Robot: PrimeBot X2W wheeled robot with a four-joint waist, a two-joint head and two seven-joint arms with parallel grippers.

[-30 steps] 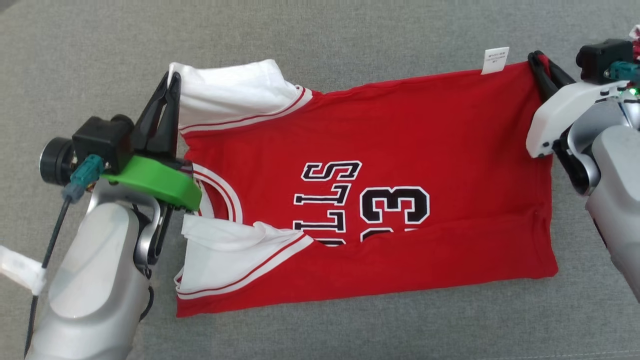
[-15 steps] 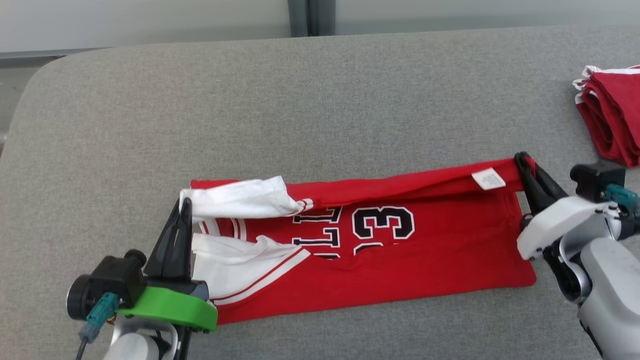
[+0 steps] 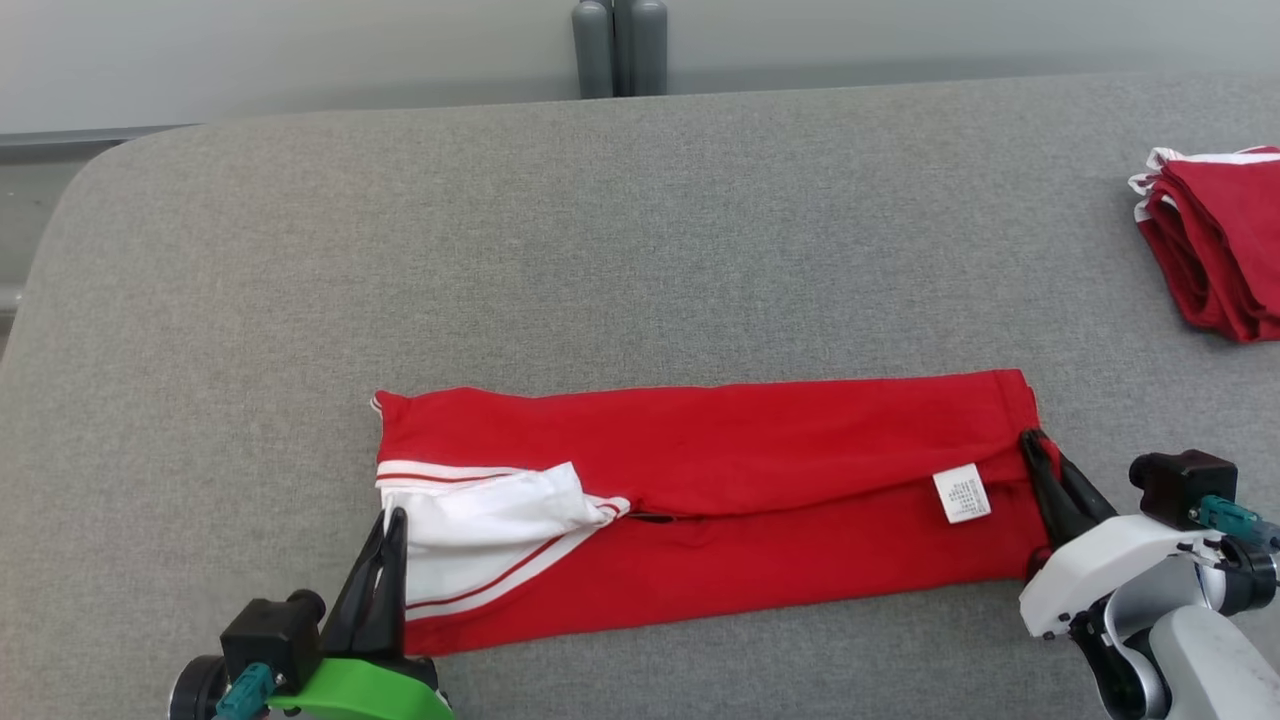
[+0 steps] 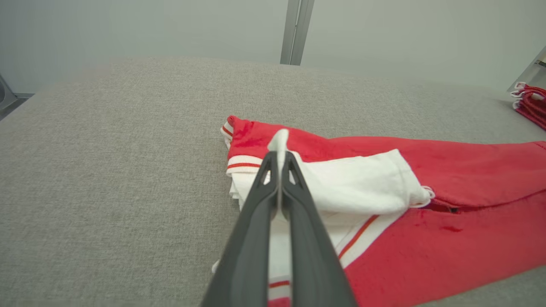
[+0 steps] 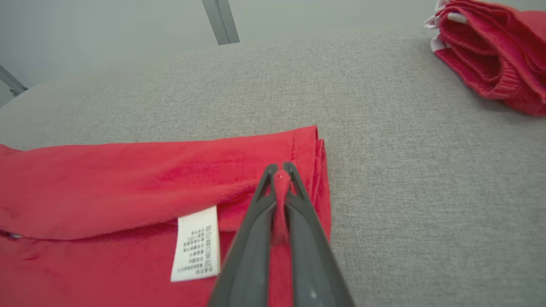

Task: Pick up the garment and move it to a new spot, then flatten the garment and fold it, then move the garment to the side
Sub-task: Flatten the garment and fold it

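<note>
At seven o'clock on the grey, felt-like worktop, the left fingers are pinched shut on the soft white sleeve edge of the garment. It is a red jersey folded lengthwise into a long flat band across the near middle. A white printed label sits near its right end. At four o'clock the right fingers clamp the red hem corner. Well apart at two o'clock lies a stack of folded red clothes.

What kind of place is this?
Probably a robot test room, not a home: a big grey padded table, a bare wall with a metal post, a red jersey and a pile of folded red clothes.
</note>
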